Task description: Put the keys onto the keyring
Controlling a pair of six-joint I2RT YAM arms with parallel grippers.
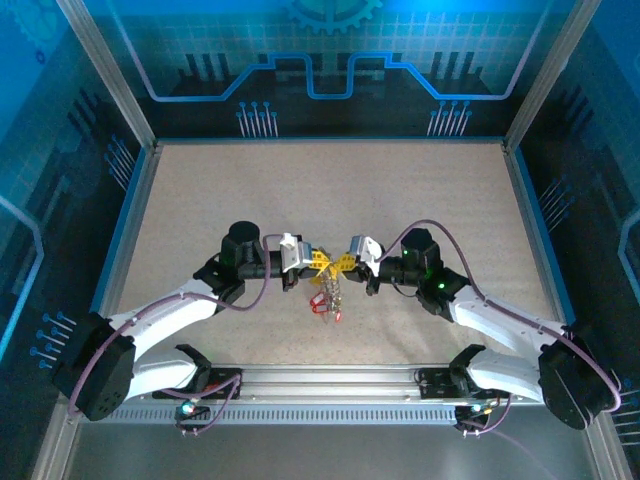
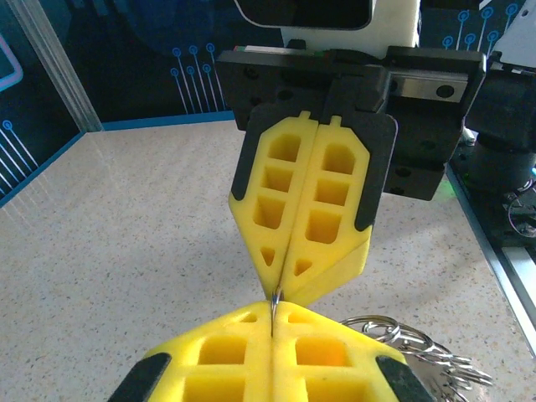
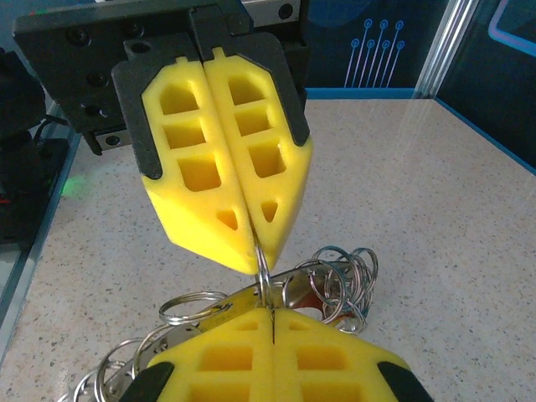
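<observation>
**Item: keyring.** A thin dark metal ring, seen edge-on. It is hanging in the air over the middle of the table, between the two arms.

**Hold:** You are gripping it from opposite sides.
- The left gripper is pinching one edge, its yellow fingers pressed together.
- The right gripper is pinching the facing edge in the same way.
- The two sets of tips are nearly meeting.

**Attached:** A bunch of small silvery split rings and the keys, with red heads showing, is dangling beneath the grippers. You cannot tell whether it is brushing the table.

**Handling (judged):**
- The keyring is looking stiff, light and smooth, and likely slippery, because its thin edge is giving the fingers little to bite on.
- The hanging bunch is likely to swing and drag the ring round in the grip.
- You are better off taking the ring across its flat face, away from the opening.
- Take each key by its plastic head, leaving the hole free.

**Markings:** No brand, label or lettering is reading clearly on the ring, the keys or the fingers. The backdrop is showing only a printed circuit pattern.
</observation>
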